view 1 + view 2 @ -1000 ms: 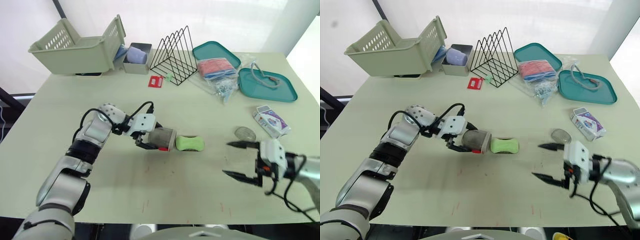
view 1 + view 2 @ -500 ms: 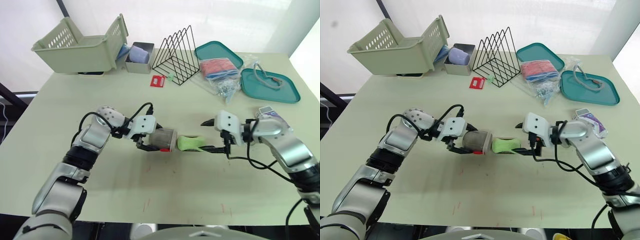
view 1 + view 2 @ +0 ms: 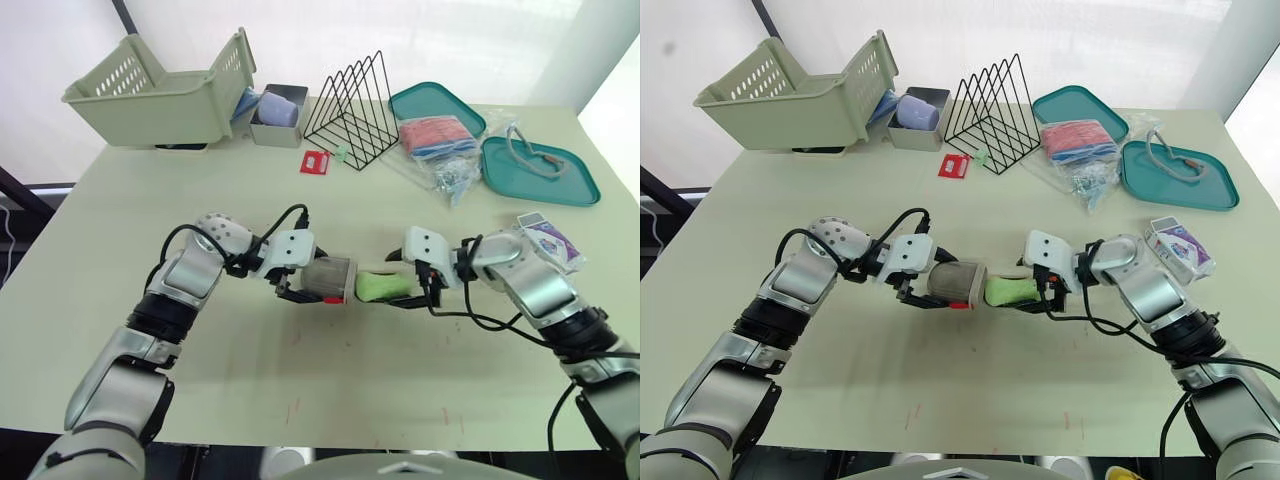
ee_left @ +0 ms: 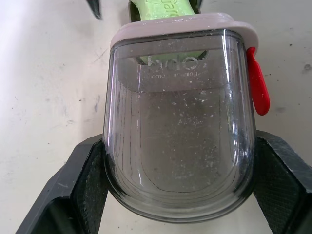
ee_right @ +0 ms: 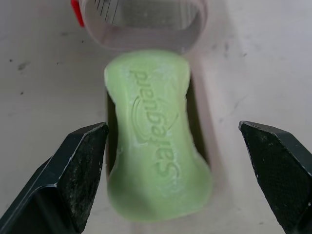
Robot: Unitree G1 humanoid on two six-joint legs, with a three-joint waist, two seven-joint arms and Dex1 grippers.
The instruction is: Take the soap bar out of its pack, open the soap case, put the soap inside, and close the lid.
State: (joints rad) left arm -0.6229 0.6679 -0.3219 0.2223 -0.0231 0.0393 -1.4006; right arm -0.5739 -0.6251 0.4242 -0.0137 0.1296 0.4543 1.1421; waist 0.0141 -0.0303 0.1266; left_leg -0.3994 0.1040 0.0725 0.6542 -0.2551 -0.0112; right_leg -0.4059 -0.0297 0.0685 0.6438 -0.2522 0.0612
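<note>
- Desk [image 3: 300, 380]: pale, with the soap pack [image 3: 545, 241] lying near its right edge.
- Left end effector [image 4: 178, 195]: pinching the soap case [image 3: 327, 277] by its two sides.
- Right end effector [image 5: 170, 130]: fingers spread, one on each side of the soap [image 3: 381, 286].
- Soap case: clear, lying on its side mid-desk, open mouth facing the soap.
- Soap: green, unwrapped, one end at the case's mouth.

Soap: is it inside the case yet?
Out: the soap lies in front of the case's open mouth, nearly its whole length showing.
</note>
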